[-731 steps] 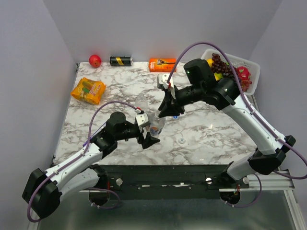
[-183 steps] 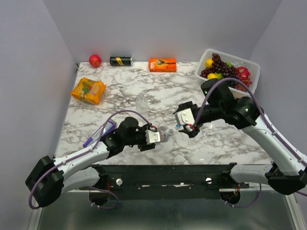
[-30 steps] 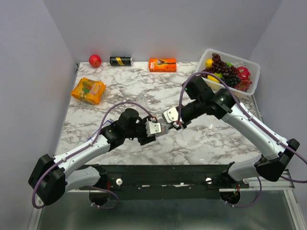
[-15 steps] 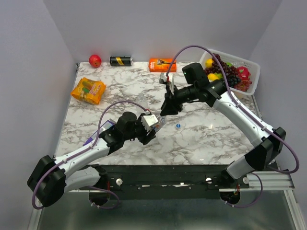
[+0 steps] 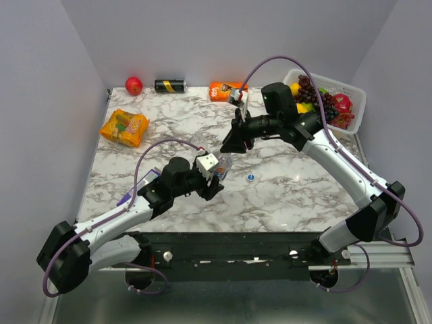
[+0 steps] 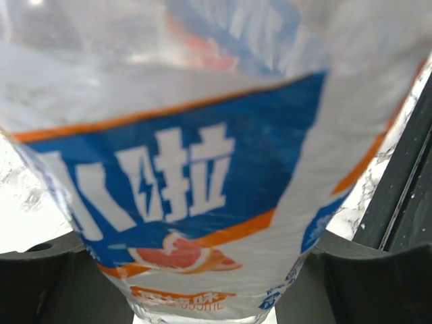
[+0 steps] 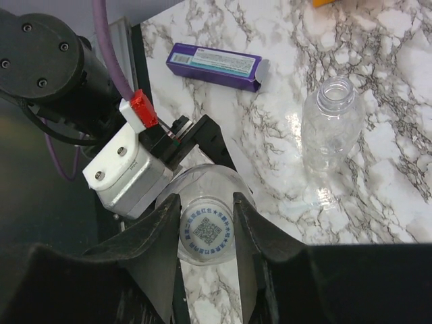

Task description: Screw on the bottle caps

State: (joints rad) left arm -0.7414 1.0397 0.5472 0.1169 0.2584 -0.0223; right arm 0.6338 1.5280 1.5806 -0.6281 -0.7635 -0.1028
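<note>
— Where is the bottle you are working on?
— Near the middle of the overhead view, in my left pincer (image 5: 217, 177), which is pressed onto its sides. In the left wrist view the held bottle (image 6: 189, 189) fills nearly the whole frame. Its blue and orange label is right up against the lens, and my two dark fingers show at the lower left and lower right corners.
— And its cap?
— The white cap (image 7: 206, 233), with a square printed code on top, sits on that bottle's neck. In the right wrist view it is at lower centre, in the gap of my right pincer (image 7: 206, 202), one finger on each side of it.
— Is the right one pinching it?
— I cannot tell. The fingers stand a little apart and the cap fills the gap between them, but whether they touch it does not show. From overhead that pincer hangs just to the upper right of the bottle's top.
— The other pair?
— The open bottle (image 7: 329, 125) stands on the surface (image 5: 297, 189) at the upper right of the right wrist view, mouth bare, apart from both pincers. In the overhead view the blue cap (image 5: 250, 178) lies on the marble just right of the held bottle, not touching it. A purple box (image 7: 216, 63) lies at the top of the right wrist view.
</note>
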